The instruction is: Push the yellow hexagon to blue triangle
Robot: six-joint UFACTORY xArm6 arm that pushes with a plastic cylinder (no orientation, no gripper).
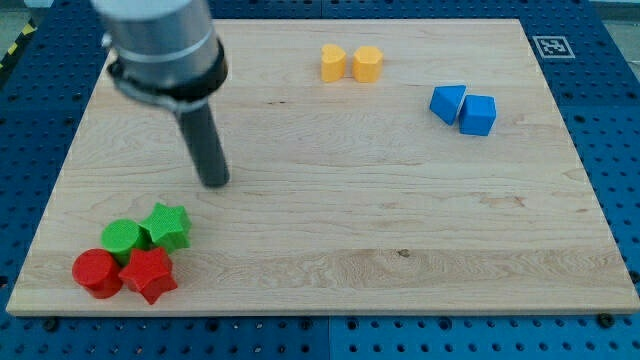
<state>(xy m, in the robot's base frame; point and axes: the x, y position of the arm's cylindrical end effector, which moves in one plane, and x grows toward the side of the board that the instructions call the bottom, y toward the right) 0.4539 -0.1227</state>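
Two yellow blocks sit side by side near the view's top centre: a yellow block on the left and a yellow hexagon-like block on the right; which is the hexagon is hard to tell. A blue triangle touches a blue cube at the view's upper right. My tip rests on the board at the view's left, far from the yellow blocks and farther from the blue ones.
A cluster at the view's bottom left holds a green star, a green round block, a red round block and a red star. The wooden board lies on a blue pegboard table.
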